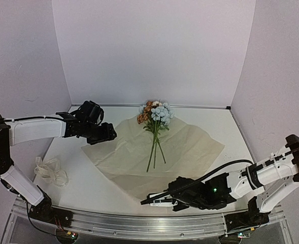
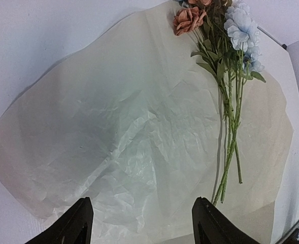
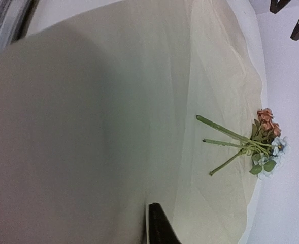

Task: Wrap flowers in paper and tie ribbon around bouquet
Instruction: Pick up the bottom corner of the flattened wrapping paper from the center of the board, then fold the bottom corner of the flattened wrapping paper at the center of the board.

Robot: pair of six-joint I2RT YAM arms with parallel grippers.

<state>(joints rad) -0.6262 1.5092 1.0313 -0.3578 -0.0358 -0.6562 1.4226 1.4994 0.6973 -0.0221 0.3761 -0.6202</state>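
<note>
- Top view: right claw [image 1: 150, 200] is clenched, lying low at the near corner of the paper [image 1: 190, 147], by the table's [image 1: 230, 127] near edge. From here I read it as pinching that corner.
- Top view: left claw [image 1: 108, 135] is released, jaws apart, at the paper's left corner. Nothing is between its jaws.
- Top view: the paper lies spread as a diamond, one corner toward me and one toward the back wall, with creases across it.
- Top view: the flowers [image 1: 157, 124] lie on the paper near its middle line. The blue and brown-orange heads are at the far corner and the stems point toward me. They are apart from both claws.
- Top view: the ribbon [image 1: 50, 171] sits in a loose heap on the table at the left, well apart from the paper, beside the left arm.
- Left wrist view: both fingers [image 2: 80, 224] stand wide apart at the bottom edge. Mostly wrinkled paper [image 2: 113, 127] shows beyond them. The flowers [image 2: 226, 86] are at the upper right, stems fanned slightly at their ends.
- Right wrist view: one dark finger [image 3: 159, 229] shows; the other is hidden. The paper [image 3: 113, 127] fills the frame, with a shadowed swell close to the lens. The flowers [image 3: 251, 147] lie far off at the right, on the sheet.
</note>
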